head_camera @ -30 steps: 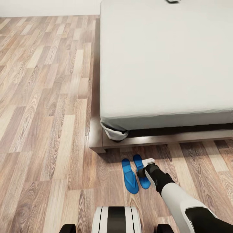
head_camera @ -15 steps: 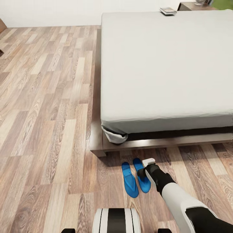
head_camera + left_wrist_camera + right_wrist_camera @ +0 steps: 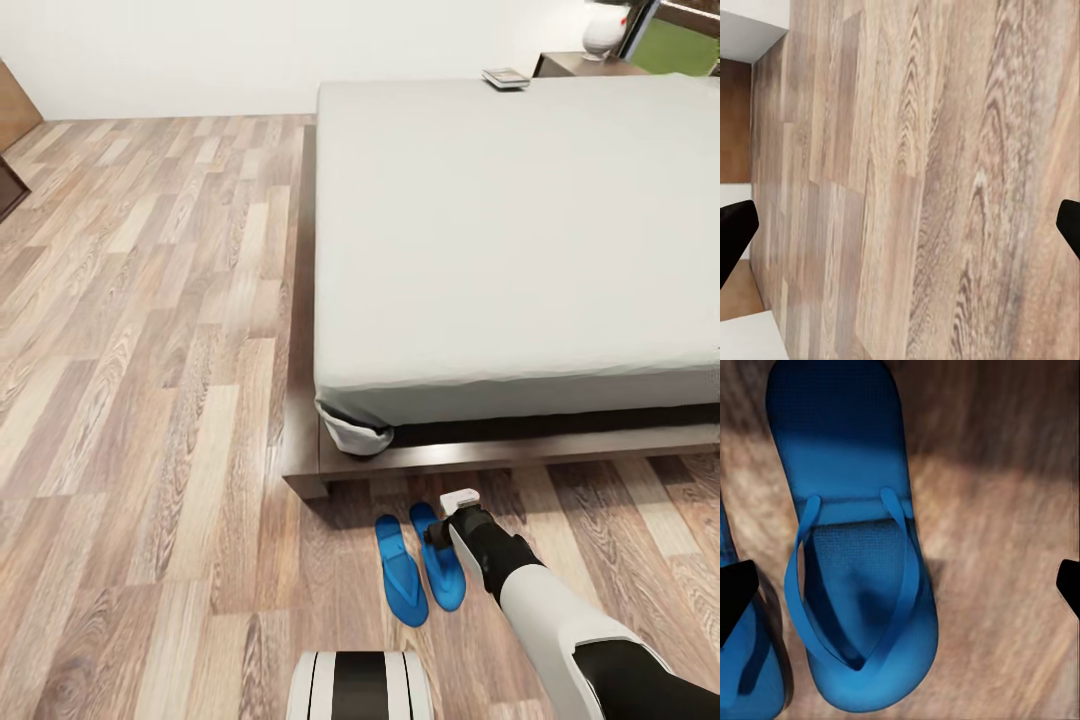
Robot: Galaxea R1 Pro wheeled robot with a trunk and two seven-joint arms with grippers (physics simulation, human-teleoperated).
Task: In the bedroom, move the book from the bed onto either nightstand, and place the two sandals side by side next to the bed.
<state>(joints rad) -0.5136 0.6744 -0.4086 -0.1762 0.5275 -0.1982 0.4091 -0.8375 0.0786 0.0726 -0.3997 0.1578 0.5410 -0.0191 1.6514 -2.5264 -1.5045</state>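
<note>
1. Low in the head view, centre, the two sandals (image 3: 420,568) lie side by side on the floor (image 3: 150,400) just off the bed (image 3: 520,240) corner, so that half looks done.
2. The right end effector (image 3: 452,518) hangs over the right sandal (image 3: 851,540), spread wide, holding nothing.
3. The left end effector (image 3: 900,225) is wide too, over bare planks.
4. The book (image 3: 505,77) sits on the bed, top right of frame, near the nightstand (image 3: 580,65). That part's left.
</note>
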